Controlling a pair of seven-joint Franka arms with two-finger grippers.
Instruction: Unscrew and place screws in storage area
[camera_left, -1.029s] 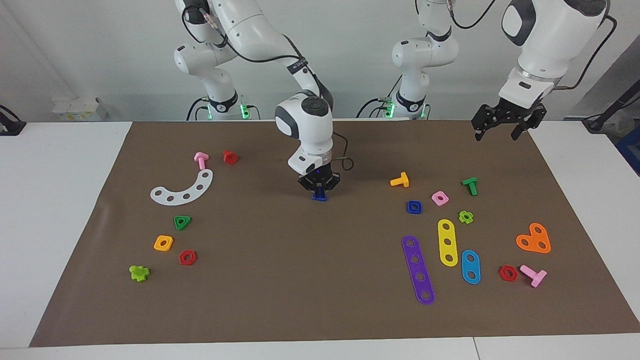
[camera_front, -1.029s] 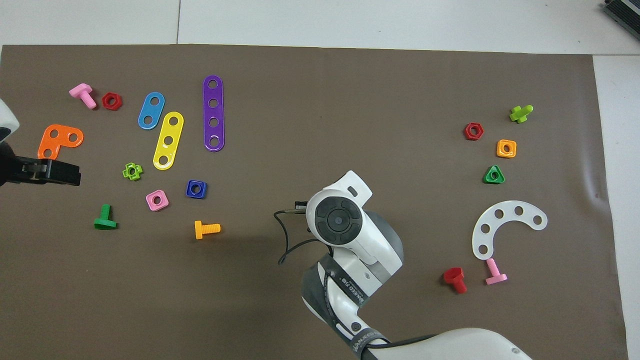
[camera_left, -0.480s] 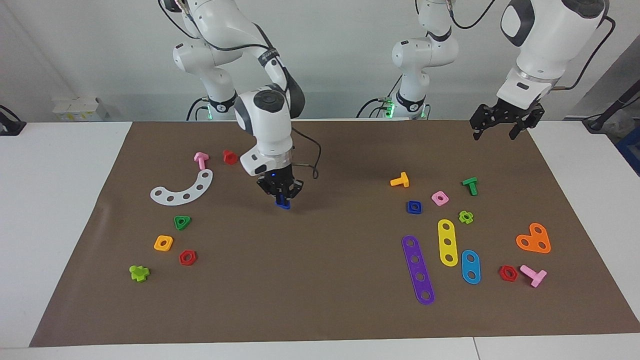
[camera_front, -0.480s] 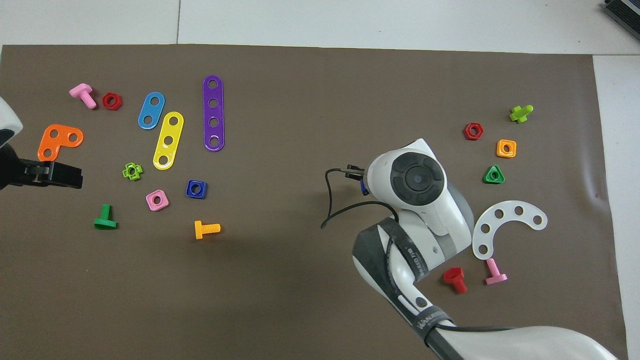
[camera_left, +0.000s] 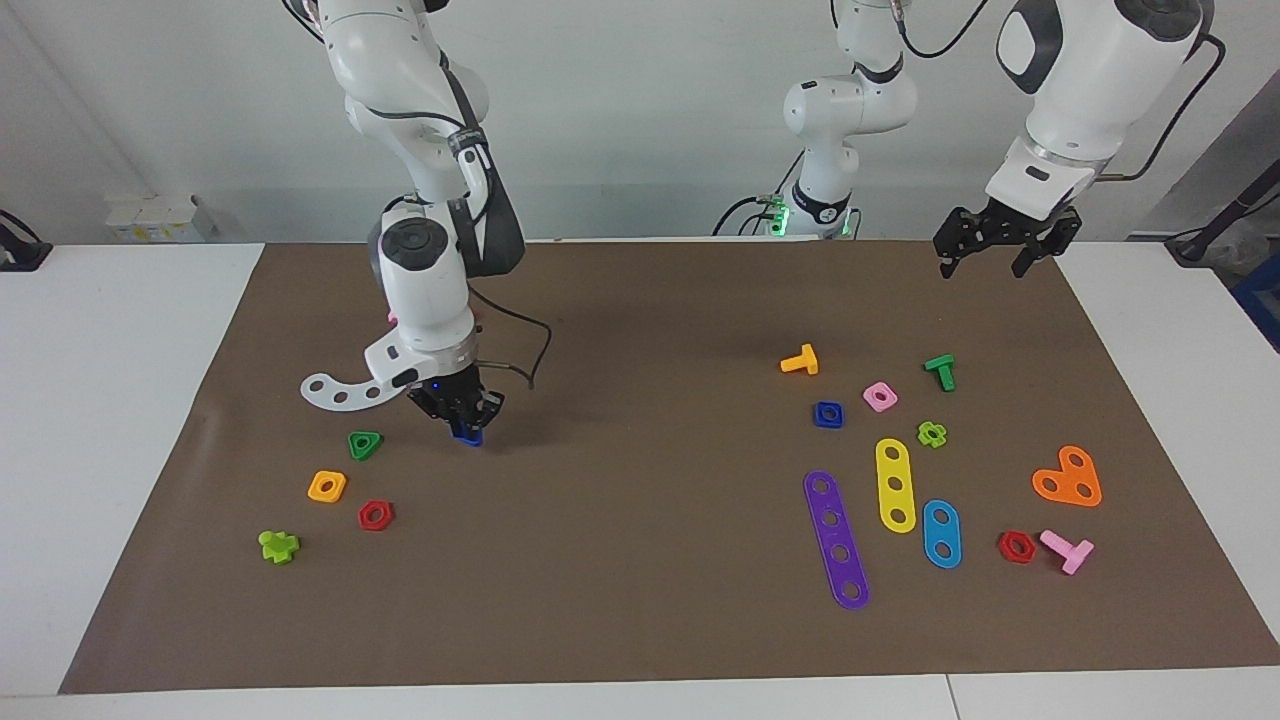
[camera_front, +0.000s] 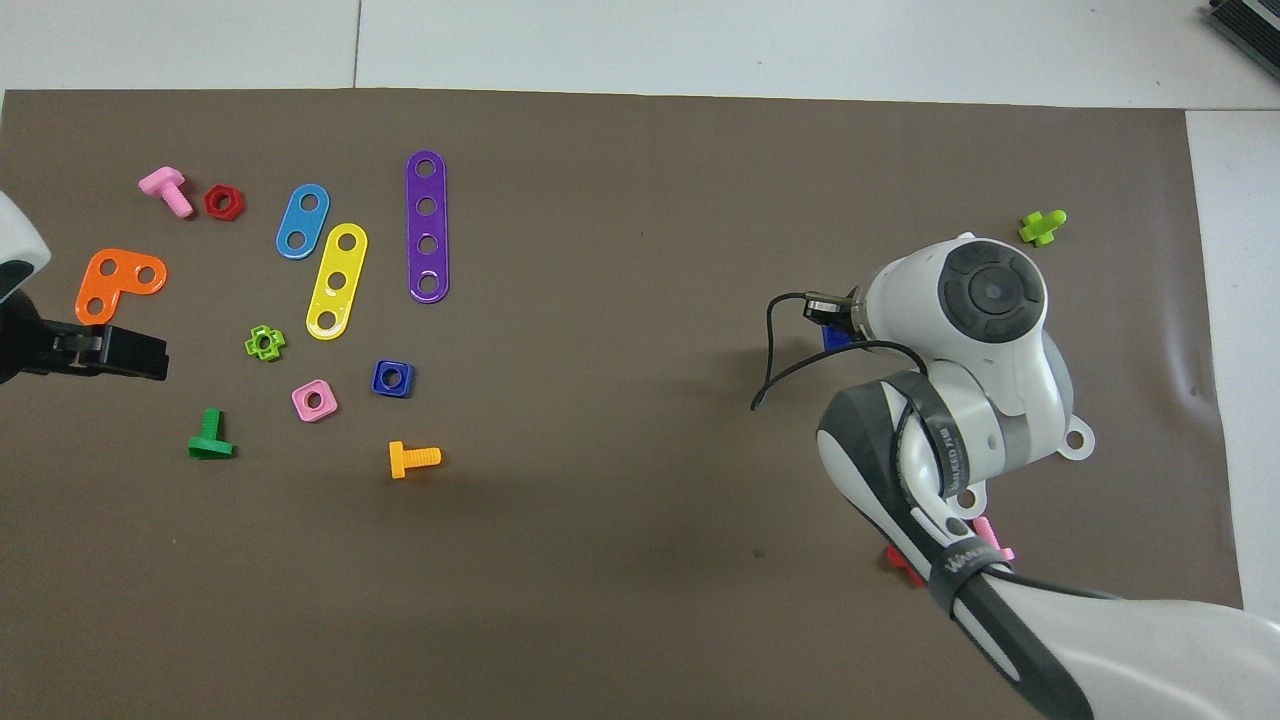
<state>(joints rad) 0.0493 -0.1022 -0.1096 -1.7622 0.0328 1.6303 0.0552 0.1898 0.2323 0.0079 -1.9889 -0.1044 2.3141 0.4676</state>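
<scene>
My right gripper (camera_left: 462, 424) is shut on the dark-blue screw (camera_left: 467, 434) and holds it low over the brown mat (camera_left: 560, 520). It is over the storage area, beside the white curved strip (camera_left: 340, 390) and the green triangle nut (camera_left: 365, 444). The orange square nut (camera_left: 327, 486) and the red hexagon nut (camera_left: 375, 515) lie farther from the robots. In the overhead view the right arm hides these nuts, and only a bit of the screw (camera_front: 836, 335) shows. My left gripper (camera_left: 985, 255) is open, empty and raised over the mat's edge at the left arm's end.
A lime cross bolt (camera_left: 278, 545) lies by the storage nuts. At the left arm's end lie purple (camera_left: 836, 540), yellow (camera_left: 895, 484) and blue (camera_left: 941, 533) strips, a blue square nut (camera_left: 828, 413), an orange bolt (camera_left: 800, 360), a green bolt (camera_left: 940, 371) and an orange plate (camera_left: 1068, 478).
My right gripper has carried the blue screw from the middle of the mat toward the right arm's end, to beside the white strip. The left gripper has barely moved.
</scene>
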